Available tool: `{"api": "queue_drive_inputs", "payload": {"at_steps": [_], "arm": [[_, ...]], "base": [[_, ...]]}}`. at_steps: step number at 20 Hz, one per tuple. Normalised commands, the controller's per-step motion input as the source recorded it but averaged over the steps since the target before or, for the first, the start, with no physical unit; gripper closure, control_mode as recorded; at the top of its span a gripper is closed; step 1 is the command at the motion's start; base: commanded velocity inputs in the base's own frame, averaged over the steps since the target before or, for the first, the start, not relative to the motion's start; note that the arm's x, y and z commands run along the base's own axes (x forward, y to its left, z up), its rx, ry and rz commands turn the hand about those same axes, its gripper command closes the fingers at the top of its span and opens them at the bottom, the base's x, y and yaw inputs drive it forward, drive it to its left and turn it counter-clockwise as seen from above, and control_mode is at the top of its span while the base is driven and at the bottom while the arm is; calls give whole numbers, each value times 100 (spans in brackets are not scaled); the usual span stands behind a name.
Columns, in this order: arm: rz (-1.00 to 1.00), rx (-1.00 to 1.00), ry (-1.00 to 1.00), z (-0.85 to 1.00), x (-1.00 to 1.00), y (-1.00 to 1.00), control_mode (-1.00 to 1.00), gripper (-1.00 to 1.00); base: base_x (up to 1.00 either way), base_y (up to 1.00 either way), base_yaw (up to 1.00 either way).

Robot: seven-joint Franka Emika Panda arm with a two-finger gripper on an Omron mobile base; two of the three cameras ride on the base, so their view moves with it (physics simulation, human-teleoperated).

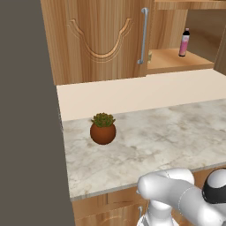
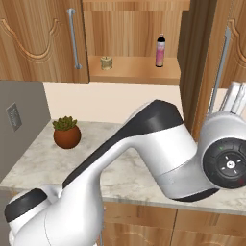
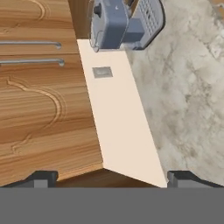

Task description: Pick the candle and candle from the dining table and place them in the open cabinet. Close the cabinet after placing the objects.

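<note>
The short golden-tan candle (image 2: 106,62) stands on the wooden shelf inside the open cabinet (image 2: 134,67), left of a pink bottle (image 2: 160,50). The slim taper candle is out of view. The cabinet's left door (image 1: 99,39) is closed, and its right door (image 2: 204,62) stands swung out with its silver bar handle (image 2: 220,62) facing me. My gripper (image 3: 112,177) is open with nothing between its fingertips (image 3: 41,177). It looks along carved wooden doors, a beige wall and the marbled dining table (image 1: 167,137).
A small plant in a round brown pot (image 1: 103,129) sits on the table's left part. A grey appliance (image 3: 120,22) stands on the counter by the wall in the hand view. A dark wall (image 1: 26,132) bounds the table's left end.
</note>
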Motion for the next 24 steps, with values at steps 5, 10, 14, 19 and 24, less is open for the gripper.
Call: {"api": "queue_drive_inputs", "payload": {"at_steps": [5, 10, 14, 19, 24], "arm": [[11, -5, 0, 0, 14, 0, -100, -100], [8, -2, 0, 0, 16, 1, -100, -100], [5, -7, 0, 0, 3, 22, -100, -100], [6, -7, -1, 0, 5, 24, -100, -100], [3, -6, -1, 3, 6, 24, -100, -100]], "base": [[0, 0, 0], [0, 0, 0], [0, 0, 0], [0, 0, 0], [0, 0, 0]]}}
